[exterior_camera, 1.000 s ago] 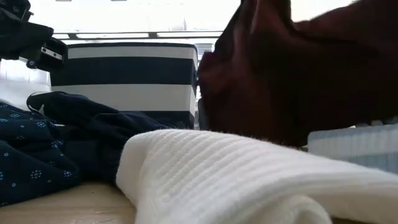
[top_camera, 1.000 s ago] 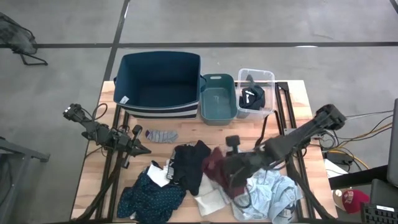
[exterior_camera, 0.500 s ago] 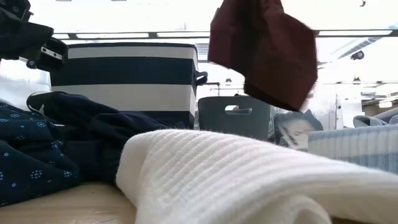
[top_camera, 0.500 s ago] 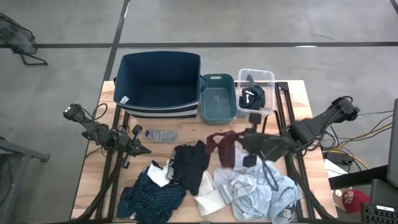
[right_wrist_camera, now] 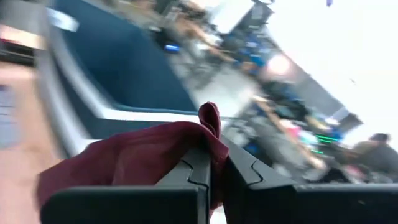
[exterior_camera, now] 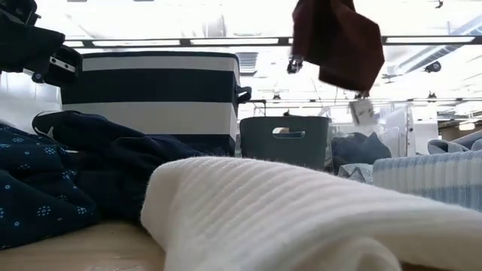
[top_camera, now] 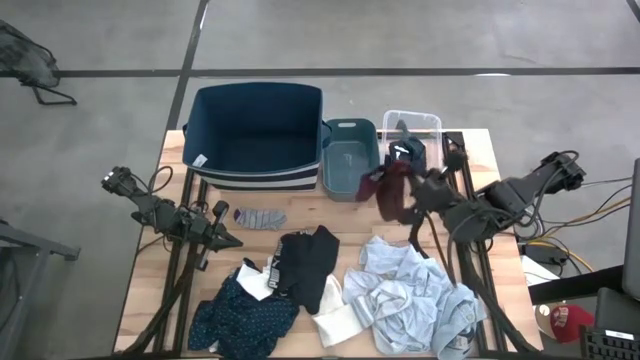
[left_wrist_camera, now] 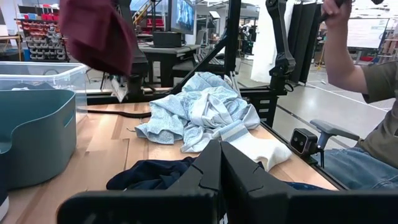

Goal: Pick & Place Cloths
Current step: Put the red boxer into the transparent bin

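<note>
My right gripper (top_camera: 414,190) is shut on a maroon cloth (top_camera: 388,188), carried in the air just in front of the teal bin (top_camera: 350,155) and the clear bin (top_camera: 412,128). In the low view the maroon cloth (exterior_camera: 339,39) hangs high above the table. On the near half of the table lie the black piece (top_camera: 308,262), the dark teal dotted piece (top_camera: 245,315), the white piece (top_camera: 338,322) and the light blue shirts (top_camera: 415,295). A small grey sock (top_camera: 260,217) lies flat beside my left gripper (top_camera: 226,240), which is shut and touches nothing. My right gripper pinches a bunched fold of the maroon cloth (right_wrist_camera: 210,124) between its two fingers (right_wrist_camera: 193,171), several layers together. The cloth is lifted clear of the table and hangs slack below and to one side of the fingers (exterior_camera: 354,64).
The big navy bin (top_camera: 255,100) stands at the far left of the table, the teal bin to its right, then the clear bin with a black item (top_camera: 405,155) inside. A person (left_wrist_camera: 351,68) sits beyond the table's near side. Bare wood shows around the sock.
My right gripper has risen from the cloth pile and moved toward the table's far edge, staying shut on the maroon cloth. The cloth has been lifted clear of the pile and now hangs in front of the teal and clear bins. The light blue shirts beneath it now lie uncovered.
</note>
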Controlling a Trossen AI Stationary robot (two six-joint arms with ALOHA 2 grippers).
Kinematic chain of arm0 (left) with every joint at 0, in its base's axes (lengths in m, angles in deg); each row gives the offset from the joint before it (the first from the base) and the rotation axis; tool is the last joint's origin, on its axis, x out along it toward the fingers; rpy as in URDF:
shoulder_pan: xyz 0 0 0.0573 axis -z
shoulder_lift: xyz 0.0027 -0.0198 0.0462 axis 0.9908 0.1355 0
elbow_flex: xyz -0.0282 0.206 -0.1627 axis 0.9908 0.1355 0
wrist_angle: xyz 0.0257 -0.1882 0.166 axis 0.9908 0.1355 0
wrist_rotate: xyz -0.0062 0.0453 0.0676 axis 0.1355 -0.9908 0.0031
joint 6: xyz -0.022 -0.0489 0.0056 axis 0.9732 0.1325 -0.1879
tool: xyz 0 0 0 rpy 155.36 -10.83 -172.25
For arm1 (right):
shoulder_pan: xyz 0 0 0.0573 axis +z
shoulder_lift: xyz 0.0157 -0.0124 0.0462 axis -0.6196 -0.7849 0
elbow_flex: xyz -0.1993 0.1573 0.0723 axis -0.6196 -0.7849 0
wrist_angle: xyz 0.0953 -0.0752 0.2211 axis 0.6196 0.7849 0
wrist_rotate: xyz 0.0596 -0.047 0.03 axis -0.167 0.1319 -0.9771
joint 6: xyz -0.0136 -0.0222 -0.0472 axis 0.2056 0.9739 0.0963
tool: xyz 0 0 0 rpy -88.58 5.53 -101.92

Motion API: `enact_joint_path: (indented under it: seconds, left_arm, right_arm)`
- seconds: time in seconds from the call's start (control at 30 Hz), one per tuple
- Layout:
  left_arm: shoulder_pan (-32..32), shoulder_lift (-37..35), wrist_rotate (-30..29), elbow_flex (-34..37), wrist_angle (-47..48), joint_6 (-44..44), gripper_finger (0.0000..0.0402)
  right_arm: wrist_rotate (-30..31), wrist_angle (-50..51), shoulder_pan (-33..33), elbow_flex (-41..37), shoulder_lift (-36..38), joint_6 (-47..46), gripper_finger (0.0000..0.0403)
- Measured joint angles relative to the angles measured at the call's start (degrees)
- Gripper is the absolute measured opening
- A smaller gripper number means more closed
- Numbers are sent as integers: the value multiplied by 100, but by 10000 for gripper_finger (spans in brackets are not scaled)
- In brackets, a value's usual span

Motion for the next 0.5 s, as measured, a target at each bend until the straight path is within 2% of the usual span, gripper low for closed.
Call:
enact_joint_path:
  seconds: [0.1,0.2,0.33,0.5]
  left_arm:
    - [0,0,-1,0,0,0,3]
    - [-1,0,-1,0,0,0,3]
    - [0,0,1,0,0,-2,3]
    - [-1,0,-1,0,0,-2,3]
  right_arm:
    - [532,-247,-90,0,49,427,15]
    - [758,-577,-242,0,79,948,16]
    - [792,-826,-567,0,124,1629,11]
    - [794,-918,-1169,0,179,2010,15]
